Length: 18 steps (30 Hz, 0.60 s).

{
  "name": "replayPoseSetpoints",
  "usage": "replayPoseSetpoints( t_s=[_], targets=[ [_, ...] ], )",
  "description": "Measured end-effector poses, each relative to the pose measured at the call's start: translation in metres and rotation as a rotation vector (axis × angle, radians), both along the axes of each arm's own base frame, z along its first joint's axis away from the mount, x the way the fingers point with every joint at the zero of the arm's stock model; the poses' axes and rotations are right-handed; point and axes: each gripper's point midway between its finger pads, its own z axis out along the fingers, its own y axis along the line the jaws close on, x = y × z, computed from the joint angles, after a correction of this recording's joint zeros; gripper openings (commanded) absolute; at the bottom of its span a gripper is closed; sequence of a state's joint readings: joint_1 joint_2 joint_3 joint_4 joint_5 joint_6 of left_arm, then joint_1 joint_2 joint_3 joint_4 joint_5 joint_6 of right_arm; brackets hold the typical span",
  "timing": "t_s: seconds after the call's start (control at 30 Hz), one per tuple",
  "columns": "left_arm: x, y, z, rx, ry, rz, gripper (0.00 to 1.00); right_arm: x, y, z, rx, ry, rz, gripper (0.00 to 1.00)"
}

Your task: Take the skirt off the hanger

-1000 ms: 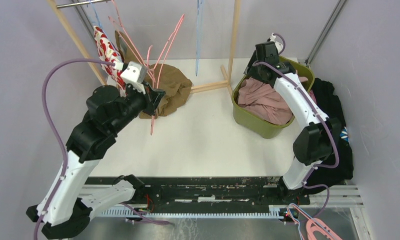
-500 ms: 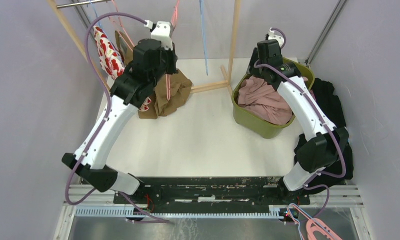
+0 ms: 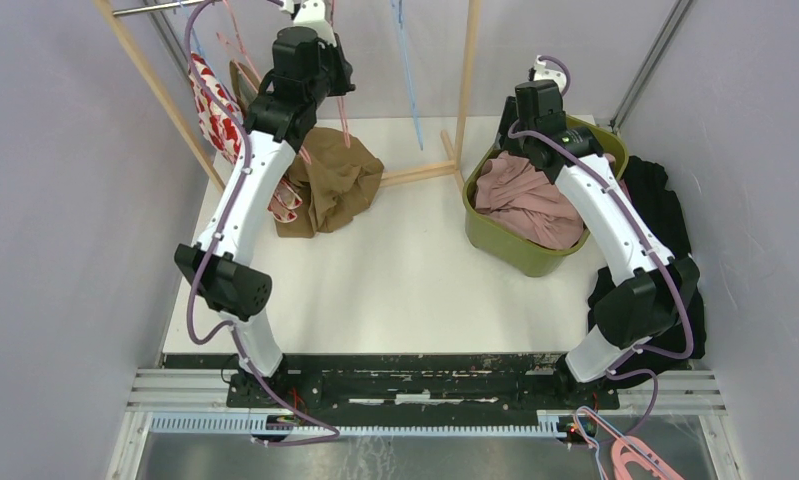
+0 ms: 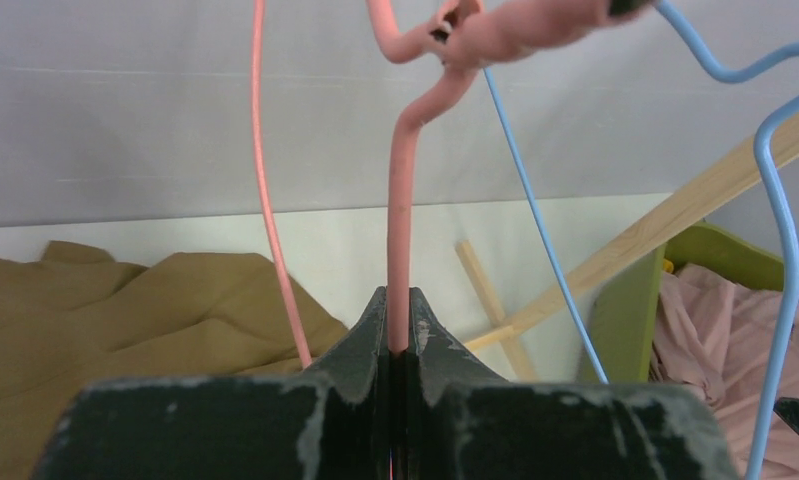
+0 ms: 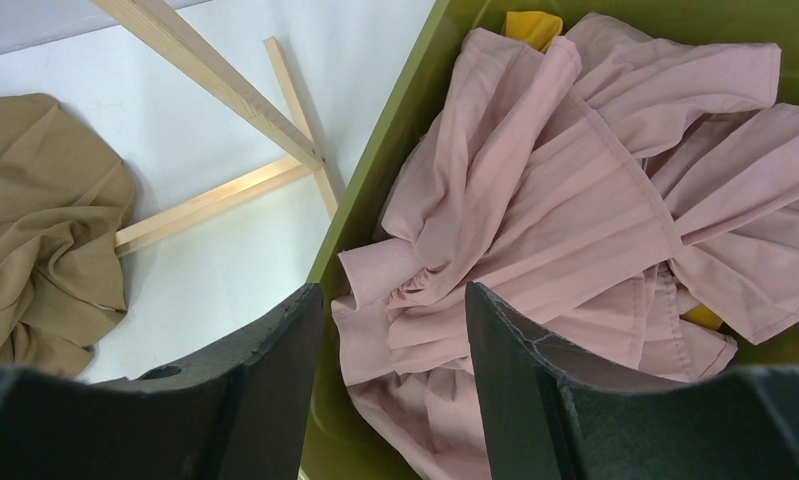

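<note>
The left gripper (image 4: 399,330) is pinching the wire neck of the pink hanger (image 4: 402,220), its fingers pressed together on it just under the hook bend. The brown skirt (image 4: 125,310) is lying below and to the left of those fingers, slumped in a heap on the table (image 3: 415,270). Whether any part of it is still caught on the hanger's lower end cannot be told from here. A blue hanger (image 4: 785,230) is dangling off to the fingers' right.

The skirt is looking light, limp and crease-prone. It will likely sag and drag rather than lift as one piece, so a bunched fold or the waistband edge is probably the best place to take hold. The thin hanger wire is springy and may swing.

The right gripper (image 5: 393,300) is hovering with its fingers spread and holding nothing, directly above the left wall of the green bin (image 5: 400,100) and the pink garment (image 5: 575,200) inside it.

Compared with a second ago, the left arm has swung back toward the rail at about the same height, carrying the hanger along. The skirt is staying in much the same spot, and the right arm has barely shifted.
</note>
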<state>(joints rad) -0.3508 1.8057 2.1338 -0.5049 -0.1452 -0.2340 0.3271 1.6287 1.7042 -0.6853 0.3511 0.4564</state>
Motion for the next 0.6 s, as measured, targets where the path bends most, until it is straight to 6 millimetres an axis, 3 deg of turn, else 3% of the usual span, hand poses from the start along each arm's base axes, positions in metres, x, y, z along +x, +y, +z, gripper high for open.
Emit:
replayPoseSetpoints(
  t_s=[0.13, 0.47, 0.6],
  targets=[
    [0.005, -0.013, -0.012, -0.03, 0.027, -0.047, 0.03, 0.0, -0.001, 0.0, -0.01, 0.0, 0.003, 0.61],
    [0.013, -0.026, -0.007, -0.089, 0.007, -0.097, 0.03, 0.001, 0.0, 0.001, -0.01, -0.005, 0.007, 0.6],
    [0.021, -0.032, -0.015, -0.123, 0.027, -0.112, 0.03, 0.002, 0.0, 0.002, -0.011, -0.01, 0.008, 0.6]
  ],
)
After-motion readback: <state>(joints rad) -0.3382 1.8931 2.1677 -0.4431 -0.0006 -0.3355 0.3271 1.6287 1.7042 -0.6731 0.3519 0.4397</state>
